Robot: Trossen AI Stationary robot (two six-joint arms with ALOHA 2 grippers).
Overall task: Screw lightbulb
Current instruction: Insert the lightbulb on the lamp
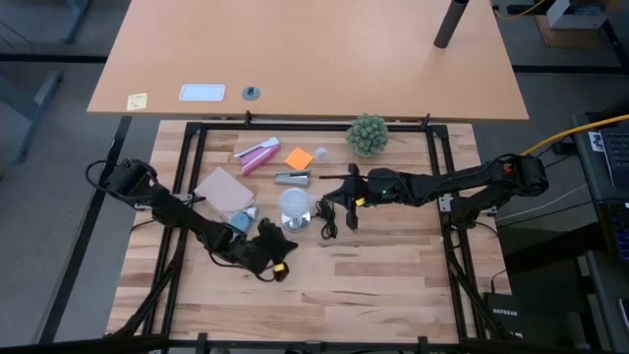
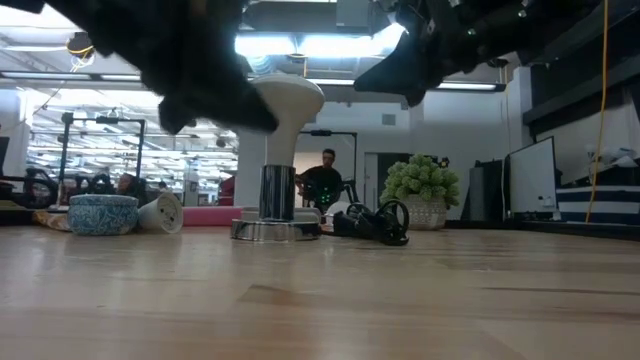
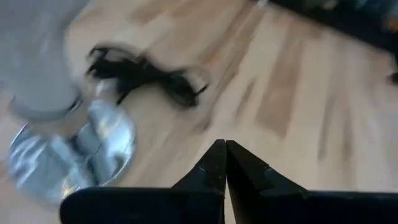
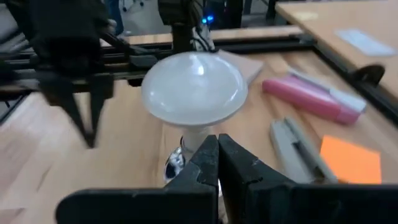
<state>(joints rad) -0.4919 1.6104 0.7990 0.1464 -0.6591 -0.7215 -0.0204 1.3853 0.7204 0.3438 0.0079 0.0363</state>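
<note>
The white lightbulb [image 1: 295,203] stands upright, its base in the shiny metal socket [image 2: 275,195], whose round foot [image 3: 74,155] rests on the table. My left gripper [image 1: 267,236] is shut and empty, just to the near left of the bulb; in the low view [image 2: 205,95] it hovers beside the dome. My right gripper [image 1: 346,197] is shut and empty, to the right of the bulb and pointing at it; its wrist view [image 4: 217,140] shows the dome [image 4: 193,87] close ahead. No gripper touches the bulb.
The socket's black cord [image 1: 332,211] lies coiled just right of the foot. Behind the bulb lie a grey-silver oblong item [image 1: 293,179], an orange note [image 1: 299,157], a pink item [image 1: 257,154] and a tan pad [image 1: 224,187]. A green plant ball [image 1: 368,134] stands at the back, just right of centre. A person [image 2: 325,180] is in the room behind.
</note>
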